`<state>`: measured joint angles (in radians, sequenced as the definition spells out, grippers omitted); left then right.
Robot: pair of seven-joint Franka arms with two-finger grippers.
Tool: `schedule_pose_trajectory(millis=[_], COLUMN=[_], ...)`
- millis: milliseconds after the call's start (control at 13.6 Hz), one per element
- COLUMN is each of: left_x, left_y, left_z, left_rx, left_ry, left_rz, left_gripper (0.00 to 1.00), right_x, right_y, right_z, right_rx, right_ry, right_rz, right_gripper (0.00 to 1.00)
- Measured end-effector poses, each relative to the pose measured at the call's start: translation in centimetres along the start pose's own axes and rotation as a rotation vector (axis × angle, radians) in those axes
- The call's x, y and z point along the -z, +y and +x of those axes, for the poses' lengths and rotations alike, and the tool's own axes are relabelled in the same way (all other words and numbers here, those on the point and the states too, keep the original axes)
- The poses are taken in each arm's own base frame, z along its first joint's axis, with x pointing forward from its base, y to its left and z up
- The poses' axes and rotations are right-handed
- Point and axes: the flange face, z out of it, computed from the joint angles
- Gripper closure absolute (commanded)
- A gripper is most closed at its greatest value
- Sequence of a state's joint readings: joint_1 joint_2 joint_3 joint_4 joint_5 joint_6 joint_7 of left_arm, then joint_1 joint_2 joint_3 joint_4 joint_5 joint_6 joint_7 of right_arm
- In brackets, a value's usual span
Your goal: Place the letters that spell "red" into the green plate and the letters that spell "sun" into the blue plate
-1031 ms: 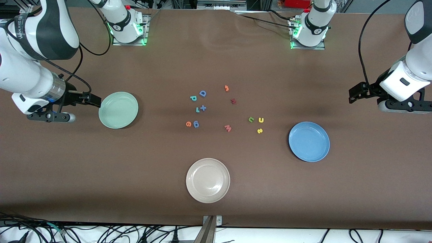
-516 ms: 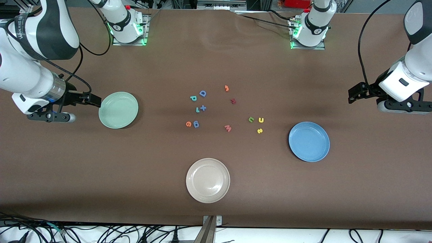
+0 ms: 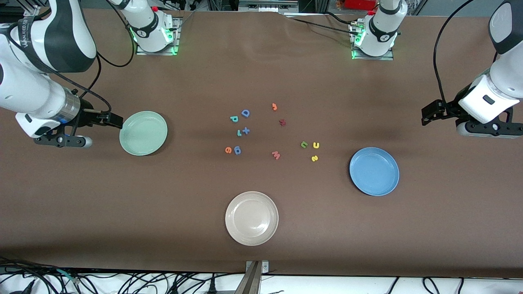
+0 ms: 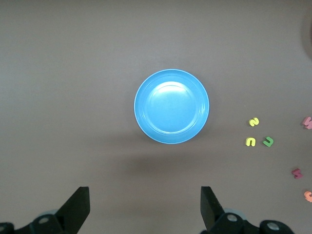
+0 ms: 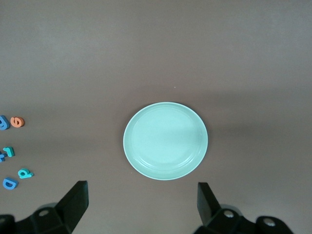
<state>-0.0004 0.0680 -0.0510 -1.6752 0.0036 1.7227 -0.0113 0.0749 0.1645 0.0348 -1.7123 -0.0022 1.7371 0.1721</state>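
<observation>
Plate of green (image 3: 143, 133) lies beside open right claw (image 3: 115, 121).

White-and-grey arms, black cables, green-lit bases

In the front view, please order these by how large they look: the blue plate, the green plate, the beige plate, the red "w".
1. Beige plate, slightly the largest, but it lies nearest the camera, so this is unsure.
2. Blue plate and green plate: they look alike, so I do not rank them.
3. Red "w", far the smallest.
</observation>
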Motion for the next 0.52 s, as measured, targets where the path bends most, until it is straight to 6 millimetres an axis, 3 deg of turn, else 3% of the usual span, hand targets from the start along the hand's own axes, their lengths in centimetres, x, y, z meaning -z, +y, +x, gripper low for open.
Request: schedule_pose_trajectory(millis=[516], left_x=[-0.1], left_y=[0.05], left_z=[0.04], left_rx=[-0.001], left_ry=[-0.002], left_rz=[0.0], left_gripper=[0.0], right_x=[-0.21], right_y=[0.03], right_z=[-0.21], right_rx=[-0.005], right_ry=[-0.02], right_rz=[-0.004], right_gripper=[0.02])
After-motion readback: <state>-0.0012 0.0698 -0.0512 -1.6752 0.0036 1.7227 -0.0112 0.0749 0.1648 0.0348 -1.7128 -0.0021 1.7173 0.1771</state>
